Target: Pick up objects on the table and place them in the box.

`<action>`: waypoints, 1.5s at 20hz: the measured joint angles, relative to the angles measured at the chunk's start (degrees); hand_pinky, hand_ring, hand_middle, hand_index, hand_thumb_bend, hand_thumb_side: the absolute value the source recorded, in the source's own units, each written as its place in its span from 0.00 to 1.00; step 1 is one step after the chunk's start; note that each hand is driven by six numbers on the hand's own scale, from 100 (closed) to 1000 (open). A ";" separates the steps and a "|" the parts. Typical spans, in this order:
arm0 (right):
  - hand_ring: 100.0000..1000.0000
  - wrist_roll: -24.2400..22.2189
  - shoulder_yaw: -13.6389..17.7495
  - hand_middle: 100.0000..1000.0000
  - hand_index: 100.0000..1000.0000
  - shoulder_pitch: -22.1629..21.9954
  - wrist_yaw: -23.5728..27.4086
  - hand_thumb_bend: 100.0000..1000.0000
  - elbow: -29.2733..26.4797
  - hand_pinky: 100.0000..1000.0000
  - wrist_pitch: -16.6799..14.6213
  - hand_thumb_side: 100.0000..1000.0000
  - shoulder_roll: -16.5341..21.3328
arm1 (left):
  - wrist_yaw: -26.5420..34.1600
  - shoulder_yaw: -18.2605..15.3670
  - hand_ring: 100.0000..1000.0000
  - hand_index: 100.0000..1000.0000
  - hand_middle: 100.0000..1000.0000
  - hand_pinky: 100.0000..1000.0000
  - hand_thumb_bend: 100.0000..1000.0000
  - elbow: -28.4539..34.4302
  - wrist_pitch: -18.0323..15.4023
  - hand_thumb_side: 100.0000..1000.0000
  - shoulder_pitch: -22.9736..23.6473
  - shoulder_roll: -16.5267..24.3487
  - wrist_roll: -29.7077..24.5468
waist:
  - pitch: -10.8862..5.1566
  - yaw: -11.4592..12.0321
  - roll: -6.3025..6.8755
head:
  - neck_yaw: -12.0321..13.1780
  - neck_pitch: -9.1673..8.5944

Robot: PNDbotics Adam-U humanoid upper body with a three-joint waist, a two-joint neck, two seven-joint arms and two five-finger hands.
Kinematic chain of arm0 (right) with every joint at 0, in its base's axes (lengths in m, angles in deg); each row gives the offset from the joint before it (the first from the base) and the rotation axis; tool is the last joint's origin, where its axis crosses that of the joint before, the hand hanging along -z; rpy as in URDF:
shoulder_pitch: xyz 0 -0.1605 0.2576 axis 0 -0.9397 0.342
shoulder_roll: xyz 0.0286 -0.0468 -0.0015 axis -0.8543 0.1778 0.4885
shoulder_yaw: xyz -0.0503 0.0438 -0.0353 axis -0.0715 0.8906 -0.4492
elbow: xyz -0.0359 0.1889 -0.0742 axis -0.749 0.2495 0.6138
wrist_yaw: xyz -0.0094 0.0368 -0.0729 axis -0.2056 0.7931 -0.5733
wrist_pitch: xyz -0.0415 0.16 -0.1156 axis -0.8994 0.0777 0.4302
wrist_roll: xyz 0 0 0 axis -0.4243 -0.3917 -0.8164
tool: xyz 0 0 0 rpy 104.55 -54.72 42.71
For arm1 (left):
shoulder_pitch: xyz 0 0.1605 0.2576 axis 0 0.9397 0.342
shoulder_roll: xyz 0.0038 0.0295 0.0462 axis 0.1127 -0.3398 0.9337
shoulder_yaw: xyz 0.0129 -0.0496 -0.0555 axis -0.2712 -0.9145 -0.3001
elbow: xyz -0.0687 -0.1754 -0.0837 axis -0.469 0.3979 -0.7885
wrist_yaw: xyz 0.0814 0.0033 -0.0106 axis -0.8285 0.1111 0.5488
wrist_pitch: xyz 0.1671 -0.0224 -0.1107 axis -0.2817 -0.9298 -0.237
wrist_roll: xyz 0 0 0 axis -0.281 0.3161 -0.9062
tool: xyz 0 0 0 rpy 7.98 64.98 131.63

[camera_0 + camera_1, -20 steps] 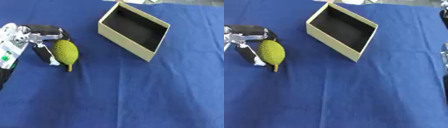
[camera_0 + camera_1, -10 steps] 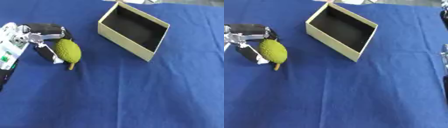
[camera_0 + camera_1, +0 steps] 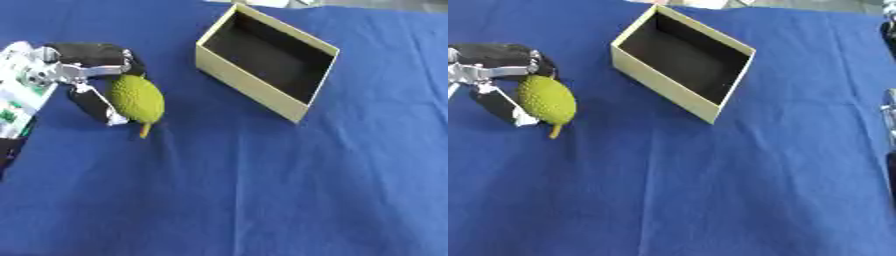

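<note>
1. At about 9 o'clock of the scene, the left hand [image 3: 83, 75] came in from the left edge. Its black fingers [image 3: 92, 52] were curled over the top end of the fruit and its thumb [image 3: 94, 106] lay along the fruit's left side, so the hand was holding the fruit.
2. The green bumpy fruit [image 3: 136, 98] was just to the right of the palm, between the fingers and the thumb. It was long and oval, and its short brownish stem [image 3: 143, 132] pointed toward 6 o'clock, over the blue cloth.
3. The blue cloth [image 3: 262, 190] covered the whole table.
4. The box [image 3: 248, 83], pale yellow outside and dark inside, stood open at about 2 to 3 o'clock from the fruit, well apart from it, turned askew on the cloth.
5. At 3 o'clock, only a thin part of the right hand [image 3: 889, 120] showed at the right edge of the right eye view; I cannot tell whether it was open or closed.
</note>
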 measured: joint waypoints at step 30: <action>0.72 0.88 0.17 0.58 0.74 1.11 0.43 0.00 0.00 0.75 -0.43 0.47 -0.15 | -15.68 -4.83 0.40 0.60 0.42 0.35 0.34 3.57 2.22 0.00 -7.05 -18.75 24.37 | -0.61 -1.12 0.09 | 2.12 -0.70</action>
